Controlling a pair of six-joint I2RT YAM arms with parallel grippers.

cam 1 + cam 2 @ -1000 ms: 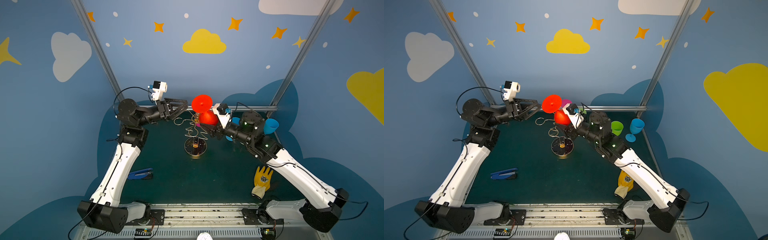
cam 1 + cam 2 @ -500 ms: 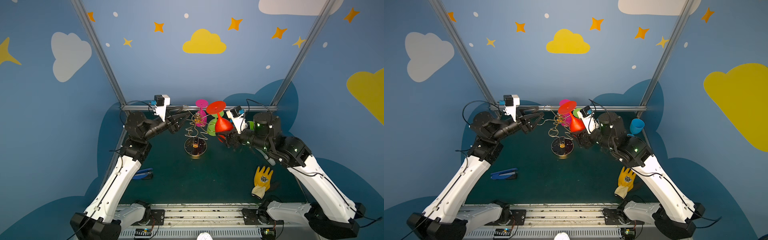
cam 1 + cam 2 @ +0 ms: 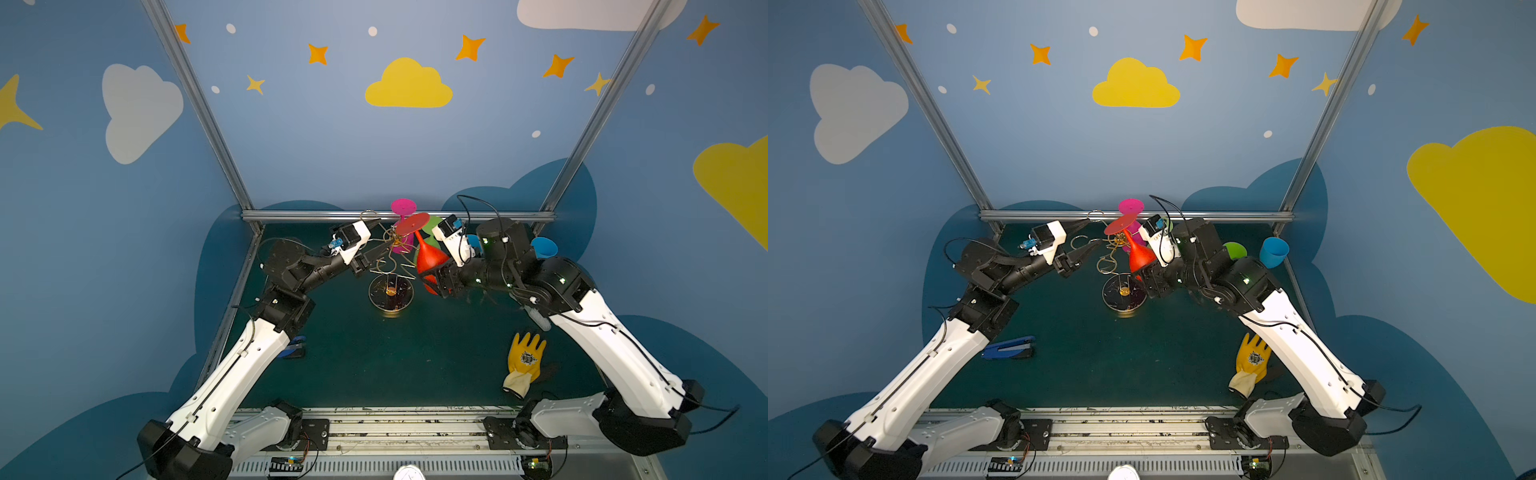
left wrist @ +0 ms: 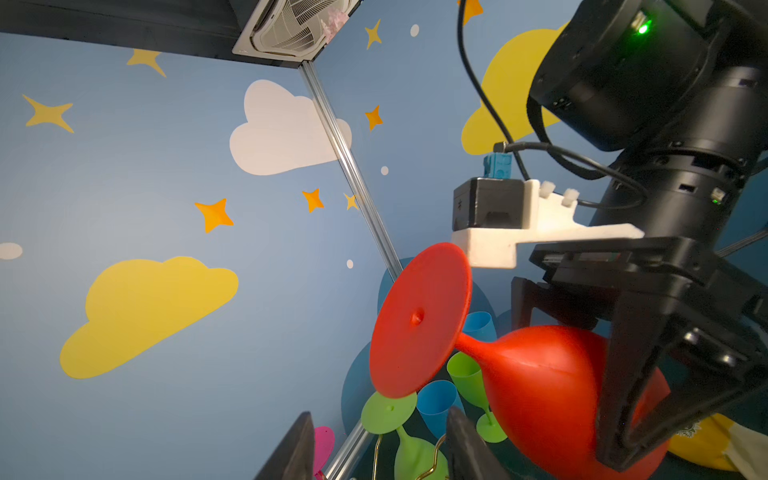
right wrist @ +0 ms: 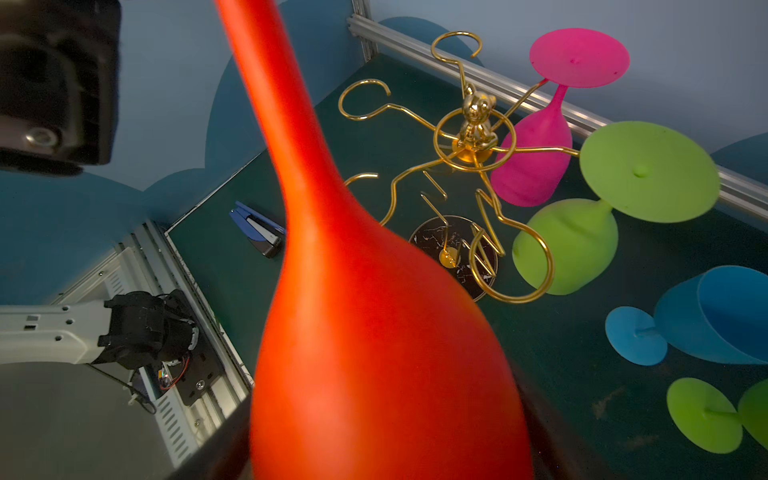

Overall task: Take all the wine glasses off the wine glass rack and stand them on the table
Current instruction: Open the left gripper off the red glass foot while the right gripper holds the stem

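blue walls (image 3: 332, 145) all round, painted w/ a yellow cloud (image 3: 409, 85) on the back one, a white cloud (image 3: 139, 110) on the left side, orange stars (image 3: 318, 54) + small white dots (image 3: 372, 31). darker blue cloud shapes (image 3: 577, 187) run low along the bottom. slanted alu posts (image 3: 200, 104) stand at both back corners, joined by a horiz alu rail (image 3: 316, 215) at floor lvl. floor (image 3: 395, 365) is dark green matting. metal track (image 3: 399, 428) along the front edge. left wrist view shows a dark ceiling (image 4: 104, 16) w/ an a/c vent (image 4: 297, 25). light is soft + even.
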